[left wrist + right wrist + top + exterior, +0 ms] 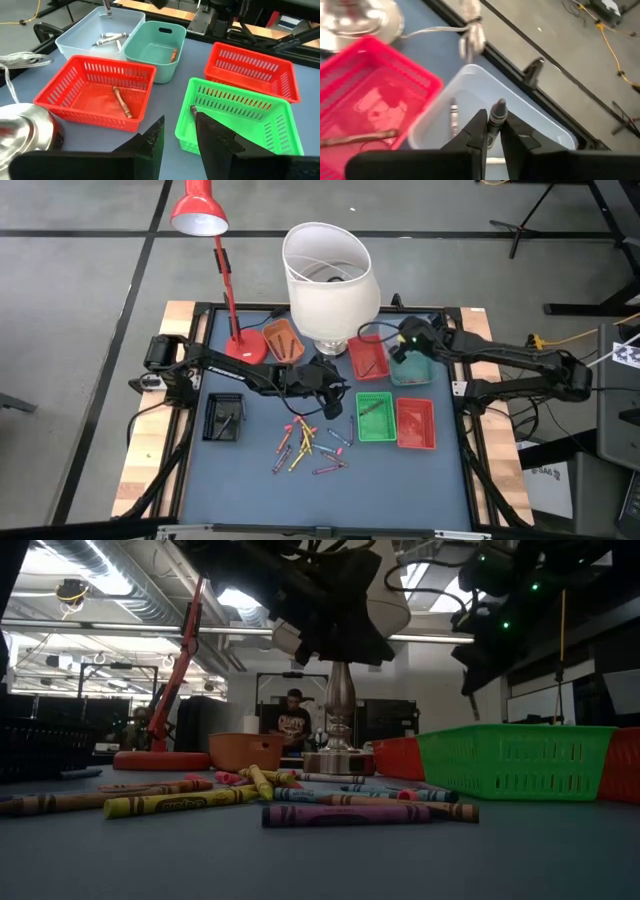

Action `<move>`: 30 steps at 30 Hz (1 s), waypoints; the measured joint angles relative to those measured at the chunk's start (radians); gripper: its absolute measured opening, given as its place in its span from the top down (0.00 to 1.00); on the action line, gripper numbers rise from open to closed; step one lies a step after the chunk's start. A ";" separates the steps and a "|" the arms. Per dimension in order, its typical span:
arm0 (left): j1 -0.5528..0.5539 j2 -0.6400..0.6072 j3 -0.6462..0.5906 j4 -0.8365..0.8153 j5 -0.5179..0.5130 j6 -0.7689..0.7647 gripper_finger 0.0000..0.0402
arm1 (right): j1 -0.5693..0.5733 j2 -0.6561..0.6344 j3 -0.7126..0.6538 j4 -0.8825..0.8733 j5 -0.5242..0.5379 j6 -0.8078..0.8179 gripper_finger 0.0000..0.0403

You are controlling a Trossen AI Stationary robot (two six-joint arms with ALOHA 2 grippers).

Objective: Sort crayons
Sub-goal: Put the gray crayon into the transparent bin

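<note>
Right gripper point(491, 131) jaws clamp a grey crayon point(495, 116) upright, tip up, over pale tray point(547, 127); left gripper point(178, 135) jaws apart.

Around your blue-grey surface point(400, 480) you have a grey concrete floor point(80, 310) crossed by dark lines. In the low view, exposed ducts point(110, 565) and strip lights point(60, 625) run overhead, and a person point(293, 720) sits far back among dark equipment.
</note>
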 joint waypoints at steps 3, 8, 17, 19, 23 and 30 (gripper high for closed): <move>0.001 0.000 0.000 -0.002 0.000 0.001 0.76 | -0.039 0.000 0.000 -0.003 -0.011 0.000 0.88; 0.005 0.000 0.000 -0.053 0.010 0.001 0.76 | -0.065 0.000 0.000 -0.002 -0.058 0.001 0.87; 0.031 0.000 0.000 -0.140 0.067 0.053 0.76 | -0.063 0.000 0.000 -0.001 -0.063 0.002 0.75; 0.038 0.000 0.000 -0.142 0.107 0.090 0.76 | -0.063 0.000 0.000 -0.001 -0.065 0.002 0.72; 0.052 0.000 0.000 -0.155 0.172 0.191 0.76 | -0.063 0.000 0.000 -0.001 -0.105 0.002 0.68; 0.097 0.001 0.000 -0.156 0.284 0.346 0.76 | -0.063 0.000 0.000 -0.001 -0.166 0.002 0.67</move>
